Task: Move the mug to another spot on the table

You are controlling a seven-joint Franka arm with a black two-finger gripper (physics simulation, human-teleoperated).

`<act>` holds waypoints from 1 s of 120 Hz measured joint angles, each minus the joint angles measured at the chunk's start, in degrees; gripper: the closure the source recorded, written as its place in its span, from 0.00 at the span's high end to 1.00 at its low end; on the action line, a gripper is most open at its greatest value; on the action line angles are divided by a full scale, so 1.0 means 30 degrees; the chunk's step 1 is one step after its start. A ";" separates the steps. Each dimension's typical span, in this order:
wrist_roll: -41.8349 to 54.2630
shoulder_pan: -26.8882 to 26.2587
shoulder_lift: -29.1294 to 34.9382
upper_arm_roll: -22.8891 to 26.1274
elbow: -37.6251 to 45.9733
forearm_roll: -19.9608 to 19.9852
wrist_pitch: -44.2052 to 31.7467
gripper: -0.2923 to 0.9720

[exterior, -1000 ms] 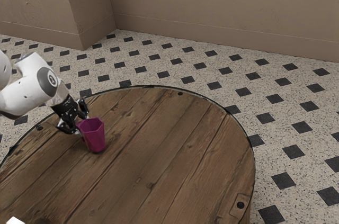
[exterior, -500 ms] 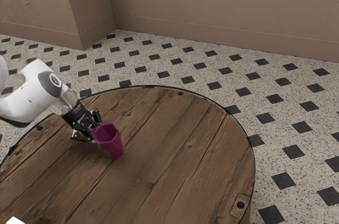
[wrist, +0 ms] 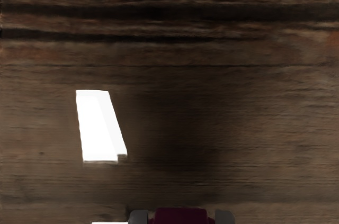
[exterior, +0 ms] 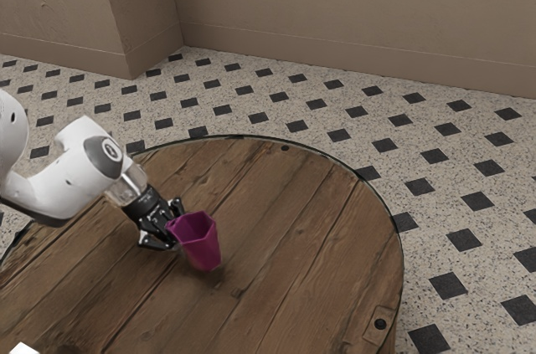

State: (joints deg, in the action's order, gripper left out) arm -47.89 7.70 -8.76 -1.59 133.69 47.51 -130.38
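Observation:
A magenta faceted mug (exterior: 198,238) is tilted over the round wooden table (exterior: 285,228), left of its middle in the exterior view. My black gripper (exterior: 167,229) is shut on the mug from the exterior view's left, with the white arm reaching in from that side. In the wrist view, a dark red blur of the mug (wrist: 180,216) sits between two grey fingertips (wrist: 139,217), over the wood planks with the mug's dark shadow below it.
The table's curved edge (exterior: 394,237) drops to a checkered floor at the exterior view's right. Bare planks stretch to the right of the mug. A bright white patch (wrist: 98,126) lies on the wood under my hand.
My arm has carried the mug toward the exterior view's right and nearer the table's middle, and the mug has tilted more.

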 joint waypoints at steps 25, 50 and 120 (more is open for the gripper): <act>-0.0010 -0.0041 -0.0241 0.0057 -0.0077 -0.0220 -0.0547 0.47; 0.0276 0.0067 -0.0498 -0.0156 -0.0744 -0.1479 -0.1002 0.66; 0.4288 -0.1341 0.2208 -0.0917 -1.0532 -1.3752 0.7088 0.76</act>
State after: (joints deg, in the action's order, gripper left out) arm -35.02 3.67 -2.14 -4.34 102.10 6.25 -109.12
